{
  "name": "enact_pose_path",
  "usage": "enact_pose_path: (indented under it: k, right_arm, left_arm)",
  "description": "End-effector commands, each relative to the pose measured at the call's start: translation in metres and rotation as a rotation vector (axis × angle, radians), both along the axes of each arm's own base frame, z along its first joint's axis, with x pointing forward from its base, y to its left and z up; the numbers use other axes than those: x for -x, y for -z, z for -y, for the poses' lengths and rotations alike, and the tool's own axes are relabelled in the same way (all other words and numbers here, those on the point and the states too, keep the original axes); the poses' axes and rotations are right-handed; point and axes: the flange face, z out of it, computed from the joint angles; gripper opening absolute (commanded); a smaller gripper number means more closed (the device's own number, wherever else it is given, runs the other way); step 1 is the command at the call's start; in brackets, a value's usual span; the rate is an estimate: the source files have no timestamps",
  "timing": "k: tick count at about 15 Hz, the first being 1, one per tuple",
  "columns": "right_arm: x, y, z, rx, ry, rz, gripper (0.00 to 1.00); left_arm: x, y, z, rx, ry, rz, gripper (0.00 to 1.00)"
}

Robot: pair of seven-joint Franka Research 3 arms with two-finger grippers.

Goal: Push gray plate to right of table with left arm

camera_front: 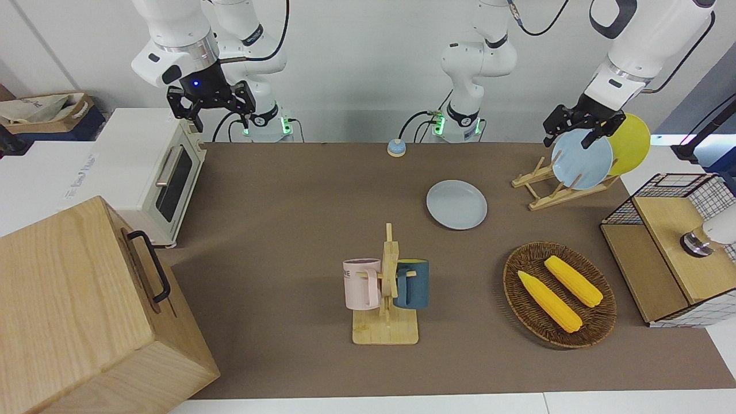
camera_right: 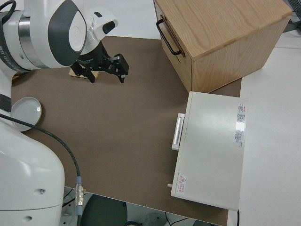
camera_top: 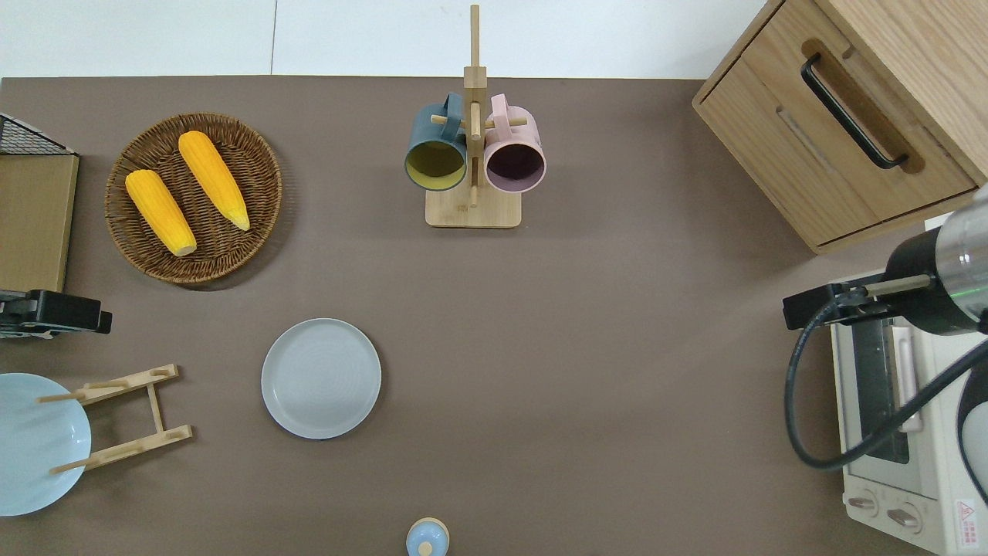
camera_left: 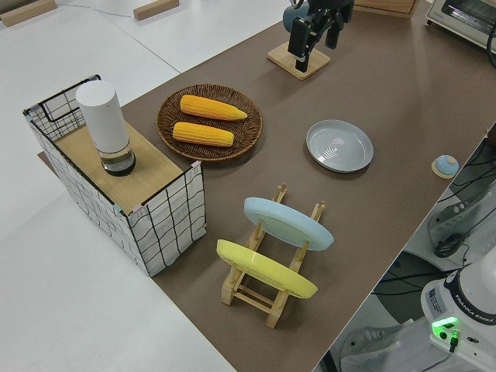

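The gray plate (camera_front: 456, 204) (camera_top: 321, 378) (camera_left: 339, 146) lay flat on the table (camera_front: 287, 230) (camera_top: 617, 347), and it serves here as the reference for every other position. The left gripper (camera_front: 584, 127) (camera_left: 311, 25) hung in the air with its fingers spread apart and holding nothing; in the overhead view it showed at the frame's edge, toward the left arm's end of the table from the plate, over the bare table between the plate rack (camera_front: 552, 187) (camera_top: 123, 417) (camera_left: 267, 271) and the wire-sided box (camera_front: 670, 247) (camera_left: 124, 186). It did not touch the plate. The rack stood beside the plate toward the left arm's end of the table and carried a blue plate (camera_front: 582, 160) (camera_top: 35, 442) (camera_left: 288, 222) and a yellow plate (camera_front: 631, 144) (camera_left: 266, 268) on edge. A wicker basket (camera_front: 598, 322) (camera_top: 262, 185) (camera_left: 252, 116) with two corn cobs (camera_front: 550, 301) (camera_top: 160, 211) lay farther from the robots than the plate. The mug stand (camera_front: 388, 310) (camera_top: 473, 154), bearing a pink mug (camera_front: 361, 283) (camera_top: 515, 160) and a dark blue mug (camera_front: 413, 283) (camera_top: 436, 158), stood farther from the robots than the plate and toward the right arm's end. A small blue bell (camera_front: 396, 148) (camera_top: 427, 538) (camera_left: 445, 165) sat nearer to the robots than the plate. The toaster oven (camera_front: 144, 172) (camera_top: 903, 432) (camera_right: 211, 150) and the wooden cabinet (camera_front: 86, 310) (camera_top: 849, 116) (camera_right: 221, 42) stood well apart from the plate at the right arm's end. The right gripper (camera_front: 211, 102) (camera_right: 106, 69) was parked, with its fingers apart.
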Motion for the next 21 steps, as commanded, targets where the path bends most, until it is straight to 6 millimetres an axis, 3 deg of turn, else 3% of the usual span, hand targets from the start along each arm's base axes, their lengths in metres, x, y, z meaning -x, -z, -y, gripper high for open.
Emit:
enact_pose_path:
  k: [1,4,11,15,19,21]
  right_arm:
    - [0.004,-0.003,0.002,-0.007,0.002,-0.006,0.983]
    - [0.004,-0.003,0.002,-0.007,0.002,-0.006,0.983]
    - [0.004,-0.003,0.002,-0.007,0.002,-0.004,0.983]
    - [0.004,-0.003,0.002,-0.007,0.002,-0.004,0.983]
    - [0.004,-0.003,0.002,-0.007,0.002,-0.006,0.983]
    - [0.004,-0.003,0.002,-0.007,0.003,-0.004,0.983]
  left_arm:
    - [0.004,0.001,0.005,-0.005,-0.001,-0.025,1.0]
    - [0.004,0.01,0.009,0.007,-0.003,-0.037,0.99]
    - [0.001,0.059,0.016,0.035,-0.005,-0.068,0.99]
    - [0.003,0.097,0.029,0.044,-0.008,-0.038,0.99]
    - [0.018,0.137,0.053,0.024,-0.041,-0.009,0.99]
    - [0.026,0.161,0.055,0.022,-0.046,0.01,0.99]
